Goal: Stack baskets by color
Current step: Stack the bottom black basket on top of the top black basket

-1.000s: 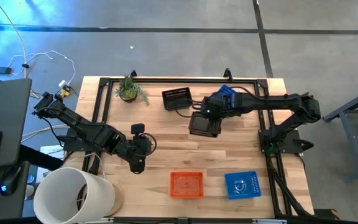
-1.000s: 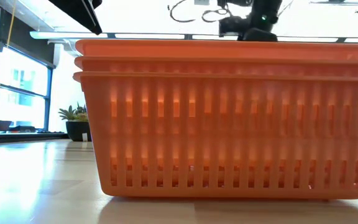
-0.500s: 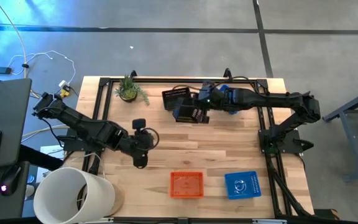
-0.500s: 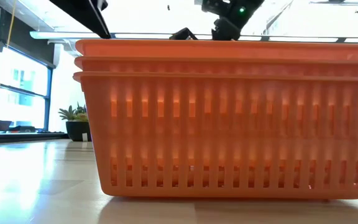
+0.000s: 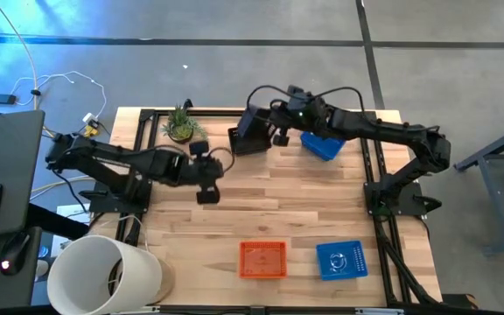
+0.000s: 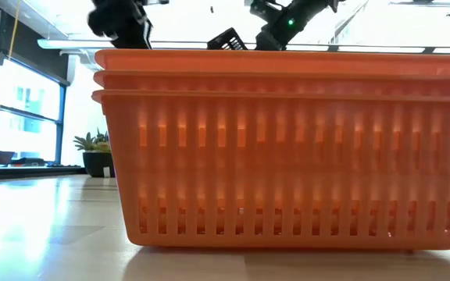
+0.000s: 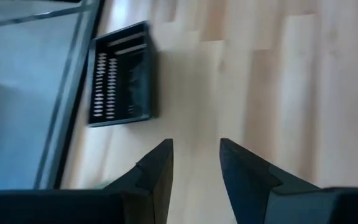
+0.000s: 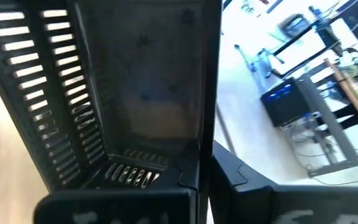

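From above, the right pincer [image 5: 274, 131], pinching a tilted black basket [image 5: 252, 133] by its wall just beside the resting black basket [image 5: 241, 140] on the desk [image 5: 234, 206], could drop it askew; its wrist view shows that basket against its fingers; the left pincer [image 7: 196, 163] hangs spread nearby.

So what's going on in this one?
Two arms are sorting baskets by colour. The right hand is shut on the rim of a black basket, held tilted in the air over another black basket at the table's far edge. The left hand hangs open and empty over bare table near the potted plant. An orange stack and a blue basket sit at the near edge; another blue basket lies at the far side.
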Controlling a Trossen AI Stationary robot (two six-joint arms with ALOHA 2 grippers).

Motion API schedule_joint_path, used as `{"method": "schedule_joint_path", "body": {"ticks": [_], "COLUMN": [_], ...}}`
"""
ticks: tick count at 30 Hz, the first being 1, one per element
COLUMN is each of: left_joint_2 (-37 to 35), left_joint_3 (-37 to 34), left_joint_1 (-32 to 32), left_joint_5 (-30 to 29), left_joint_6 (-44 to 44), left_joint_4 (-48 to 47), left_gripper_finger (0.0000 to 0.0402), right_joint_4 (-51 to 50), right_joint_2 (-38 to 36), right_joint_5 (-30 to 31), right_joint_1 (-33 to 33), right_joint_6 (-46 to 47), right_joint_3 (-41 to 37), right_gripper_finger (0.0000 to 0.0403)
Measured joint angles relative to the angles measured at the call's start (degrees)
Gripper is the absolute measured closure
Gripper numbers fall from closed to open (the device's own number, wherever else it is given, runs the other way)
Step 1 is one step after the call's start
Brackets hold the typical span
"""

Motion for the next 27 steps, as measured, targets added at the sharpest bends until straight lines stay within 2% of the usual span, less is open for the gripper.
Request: {"method": "schedule_joint_path", "body": {"ticks": [5, 8, 14, 21, 27], "left_joint_2": [0.0, 0.0, 0.0, 0.0, 0.0], "left_joint_3": [0.0, 0.0, 0.0, 0.0, 0.0], "left_joint_1": [7.4, 11.4, 16.9, 20.1, 20.7], "left_joint_5": [1.6, 3.5, 7.4, 8.5, 9.5], "left_joint_6": [4.3, 4.4, 6.8, 7.6, 9.7], "left_joint_4": [1.2, 1.8, 7.1, 18.0, 24.1], "left_gripper_finger": [0.0284, 0.0284, 0.0284, 0.0284, 0.0284], "right_joint_4": [2.2, 2.2, 2.2, -1.1, -8.1], "right_joint_2": [0.0, 0.0, 0.0, 0.0, 0.0], "right_joint_5": [0.4, 2.8, 4.4, 8.4, 4.8], "right_joint_1": [-1.6, -1.7, -1.7, -1.7, -1.7], "right_joint_6": [-1.9, -2.1, -1.7, 7.4, 15.6], "right_joint_3": [0.0, 0.0, 0.0, 0.0, 0.0], "right_gripper_finger": [0.0403, 0.0403, 0.0403, 0.0403, 0.0403]}}
